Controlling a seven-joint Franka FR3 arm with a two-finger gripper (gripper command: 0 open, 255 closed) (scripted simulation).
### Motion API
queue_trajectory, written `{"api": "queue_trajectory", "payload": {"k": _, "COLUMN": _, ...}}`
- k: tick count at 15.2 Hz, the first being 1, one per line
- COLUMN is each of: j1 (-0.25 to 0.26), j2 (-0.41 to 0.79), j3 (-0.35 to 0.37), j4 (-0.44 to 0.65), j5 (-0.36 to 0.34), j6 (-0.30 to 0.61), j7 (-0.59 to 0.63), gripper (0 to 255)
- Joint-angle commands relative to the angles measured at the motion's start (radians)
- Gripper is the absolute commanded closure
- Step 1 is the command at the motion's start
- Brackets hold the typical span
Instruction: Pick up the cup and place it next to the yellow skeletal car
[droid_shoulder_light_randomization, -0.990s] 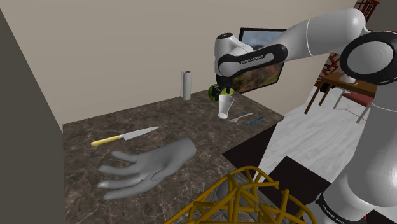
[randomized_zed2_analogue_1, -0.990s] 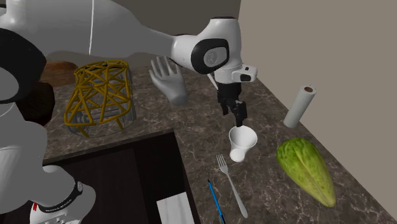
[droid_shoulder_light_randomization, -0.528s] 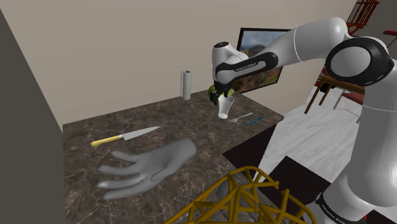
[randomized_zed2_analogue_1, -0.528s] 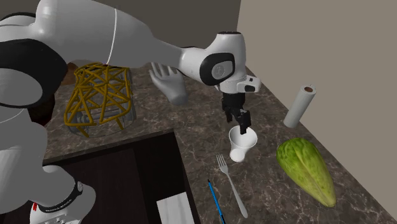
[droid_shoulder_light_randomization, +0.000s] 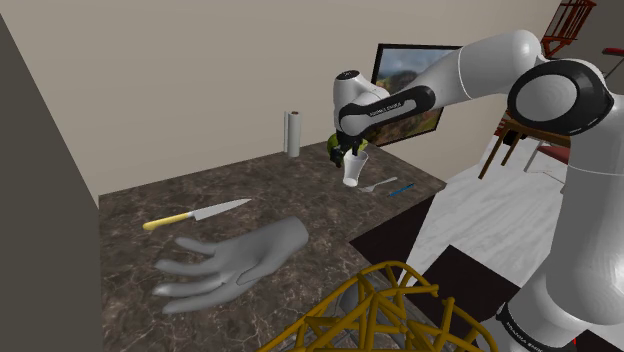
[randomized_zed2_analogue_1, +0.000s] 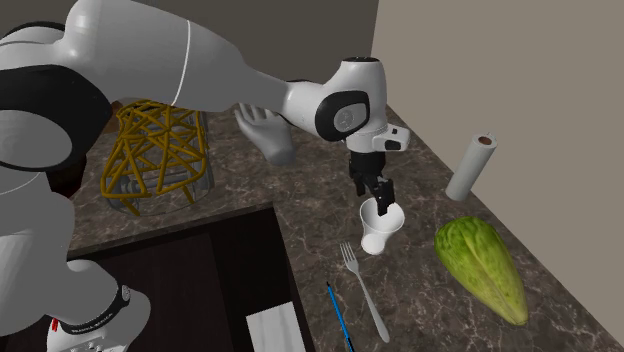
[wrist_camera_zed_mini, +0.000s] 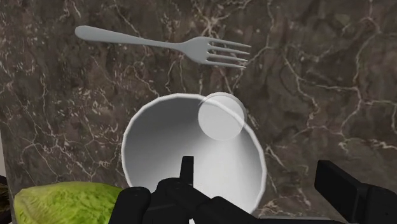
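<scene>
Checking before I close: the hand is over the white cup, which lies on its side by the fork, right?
No: the white cup stands upright, mouth up, by the fork, the hand over it; the second exterior view shows it.

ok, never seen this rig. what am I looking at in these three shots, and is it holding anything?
It's a simulated white robot arm with two black fingers, working over a dark marble counter. The shoulder view looks from beside the arm's stand. The second exterior view looks down on the counter from a different angle. The wrist view looks along the fingers. On the counter are a white cup, a fork, a blue pen, a green leafy vegetable, a white roll, a grey model hand, a yellow-handled knife and a yellow frame car. Nothing is held: the fingers stand apart, one inside the cup and one outside its wall.
</scene>
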Motion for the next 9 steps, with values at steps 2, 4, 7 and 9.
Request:
{"api": "queue_trajectory", "payload": {"k": 2, "j1": 0.0, "j2": 0.0, "j3": 0.0, "j4": 0.0, "j5": 0.0, "j6": 0.0, "j7": 0.0, "gripper": 255}}
{"api": "queue_trajectory", "payload": {"k": 4, "j1": 0.0, "j2": 0.0, "j3": 0.0, "j4": 0.0, "j5": 0.0, "j6": 0.0, "j7": 0.0, "gripper": 255}}
{"api": "queue_trajectory", "payload": {"k": 7, "j1": 0.0, "j2": 0.0, "j3": 0.0, "j4": 0.0, "j5": 0.0, "j6": 0.0, "j7": 0.0, "gripper": 255}}
{"api": "queue_trajectory", "payload": {"k": 9, "j1": 0.0, "j2": 0.0, "j3": 0.0, "j4": 0.0, "j5": 0.0, "j6": 0.0, "j7": 0.0, "gripper": 255}}
